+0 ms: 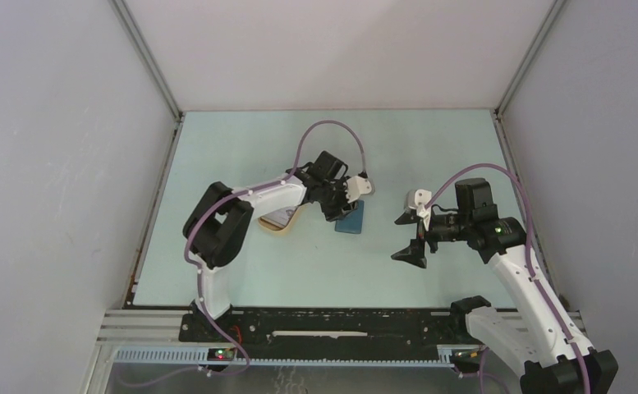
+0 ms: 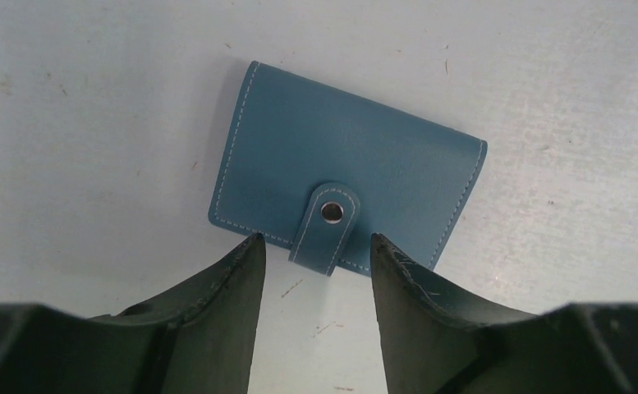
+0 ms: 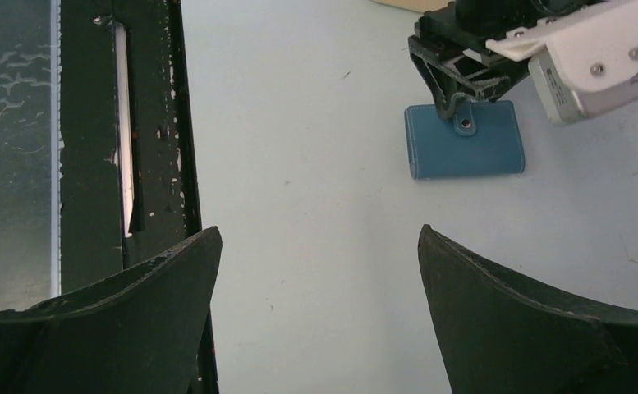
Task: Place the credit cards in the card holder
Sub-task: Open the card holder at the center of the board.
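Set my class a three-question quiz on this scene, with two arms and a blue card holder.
1. True or false: the card holder lies shut on the table, its snap tab fastened.
2. Choose one. The snap tab lines up: A between the left jaws; B between the right jaws; C out of every view.
3. Fill the gap: the right jaws stand ____, over bare table, holding nothing.

Key: 1 true; 2 A; 3 open.

Overhead, card holder (image 1: 352, 222) partly hidden beneath left claw (image 1: 337, 214). Behind that claw, tray (image 1: 282, 229) largely covered by arm (image 1: 273, 197); credit cards (image 1: 275, 217) on it too obscured to count.
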You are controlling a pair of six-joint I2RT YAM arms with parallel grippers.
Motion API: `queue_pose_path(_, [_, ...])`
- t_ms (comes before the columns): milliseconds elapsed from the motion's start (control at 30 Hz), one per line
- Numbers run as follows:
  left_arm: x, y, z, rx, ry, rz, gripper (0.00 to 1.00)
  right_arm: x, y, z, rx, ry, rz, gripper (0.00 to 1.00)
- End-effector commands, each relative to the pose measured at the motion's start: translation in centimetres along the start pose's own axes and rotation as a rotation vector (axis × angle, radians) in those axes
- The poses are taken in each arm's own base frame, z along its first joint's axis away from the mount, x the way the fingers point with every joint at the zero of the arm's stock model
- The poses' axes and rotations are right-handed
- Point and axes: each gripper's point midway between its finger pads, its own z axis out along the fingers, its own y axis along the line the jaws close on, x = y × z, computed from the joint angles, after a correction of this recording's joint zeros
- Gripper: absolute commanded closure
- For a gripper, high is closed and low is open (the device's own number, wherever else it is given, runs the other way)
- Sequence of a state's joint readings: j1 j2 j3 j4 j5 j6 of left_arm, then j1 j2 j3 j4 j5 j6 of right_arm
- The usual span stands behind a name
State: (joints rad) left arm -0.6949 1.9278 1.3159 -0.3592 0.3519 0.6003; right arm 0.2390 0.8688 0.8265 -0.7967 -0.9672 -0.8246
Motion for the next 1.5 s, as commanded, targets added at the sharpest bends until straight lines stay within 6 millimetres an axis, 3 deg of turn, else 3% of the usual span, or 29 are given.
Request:
queue_pose_path(0, [-1.5,0.9,0.0,-0.029,0.013,0.047,0.45,0.0,0.3,0.1,-0.016,0.001,-0.013,0.00])
queue_pose_path(233, [-0.3,0.3,1.0,-0.009,0.079,0.038,0.52,-0.1,0.5,0.1,-0.016,-0.002,-0.019,0.00])
queue_pose_path(533, [-0.4,-0.3,0.5,0.002,0.077,-0.007,1.00,-0.1,0.6,0.1,-0.019,0.002,-0.021,0.00])
queue_pose_path(733, [-2.3,-1.6,-1.3,-0.071,-0.084,-0.085,1.00,0.1,0.7,0.4,-0.039,0.005,0.006,0.00])
queue_pose_path(1000, [-4.4,-4.5,-2.7,-0.174,-0.277,-0.202,1.00,1.0,-0.6,2.1,-0.051,0.016,0.214,0.01])
queue_pose_path(1467, [-5.0,-6.6,-4.1,-0.264,-0.491,-0.325,1.00,2.1,-3.6,5.0,-0.050,0.012,0.659,0.03])
